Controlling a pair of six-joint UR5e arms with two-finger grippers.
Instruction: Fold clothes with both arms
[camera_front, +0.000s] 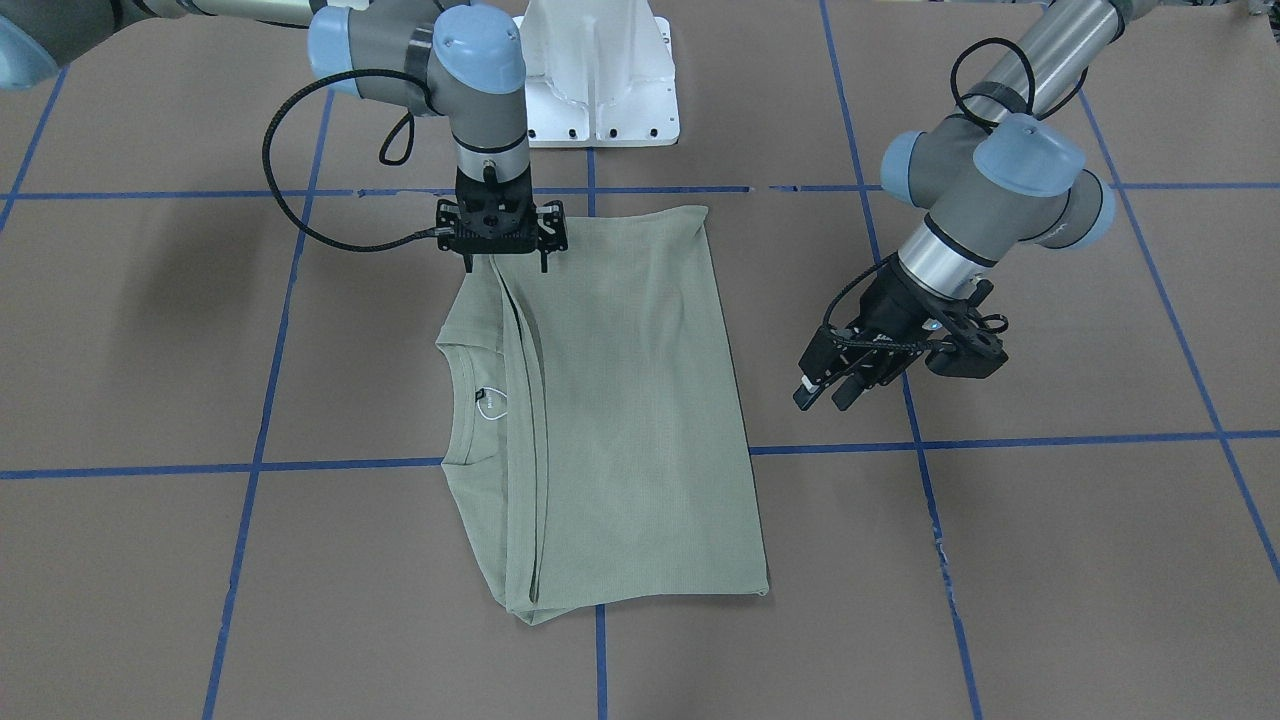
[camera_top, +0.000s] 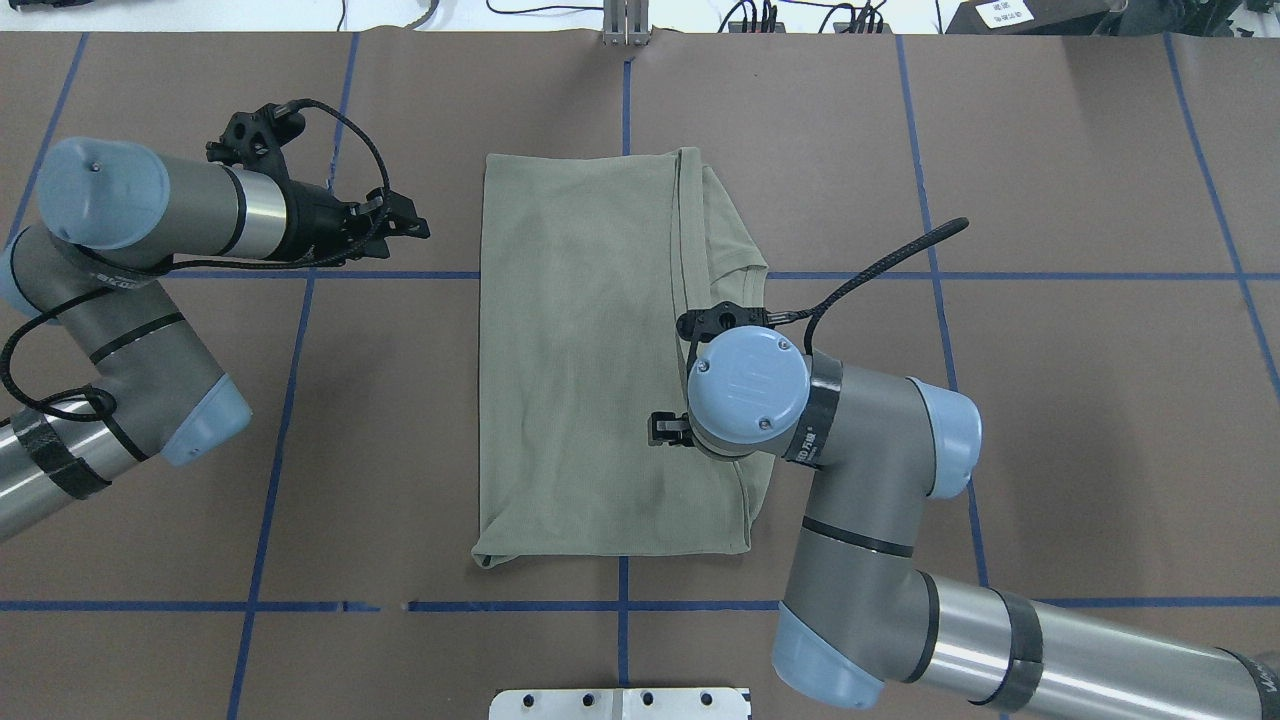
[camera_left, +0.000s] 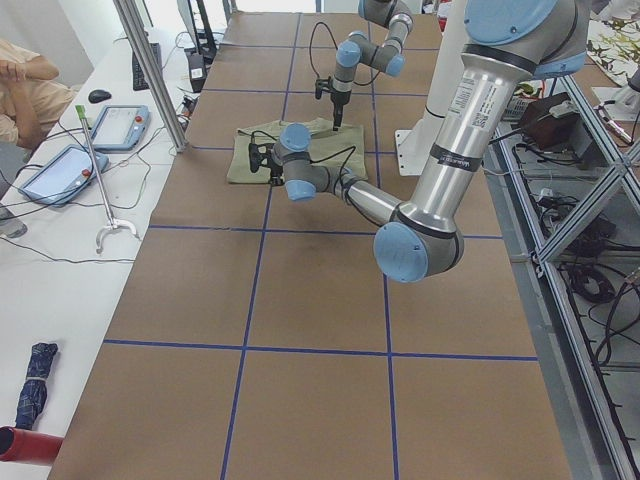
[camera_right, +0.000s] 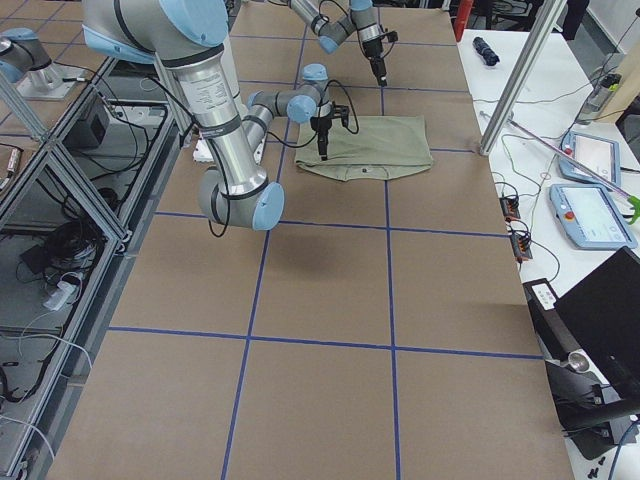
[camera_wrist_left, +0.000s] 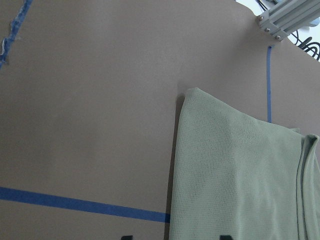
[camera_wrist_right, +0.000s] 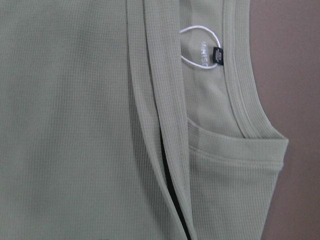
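The pale green shirt (camera_front: 630, 420) lies flat on the brown table, folded into a long rectangle (camera_top: 580, 350). Its ribbed collar (camera_front: 460, 400) and black neck label (camera_wrist_right: 217, 52) show at the robot's right side, beside a folded edge (camera_wrist_right: 150, 125). My right gripper (camera_front: 505, 265) points straight down over that folded edge at the end nearer the robot's base, fingers apart, nothing held. In the overhead view its wrist (camera_top: 745, 390) hides the fingers. My left gripper (camera_front: 828, 392) hovers open off the shirt's other long side (camera_top: 410, 222). The left wrist view shows a shirt corner (camera_wrist_left: 200, 105).
Blue tape lines (camera_front: 600, 455) grid the brown table. The white pedestal base (camera_front: 600, 70) stands at the robot's edge. A side table with tablets (camera_left: 60, 170) and a seated person's arm (camera_left: 25, 90) lies beyond the far edge. An upright metal post (camera_right: 520, 70) stands there.
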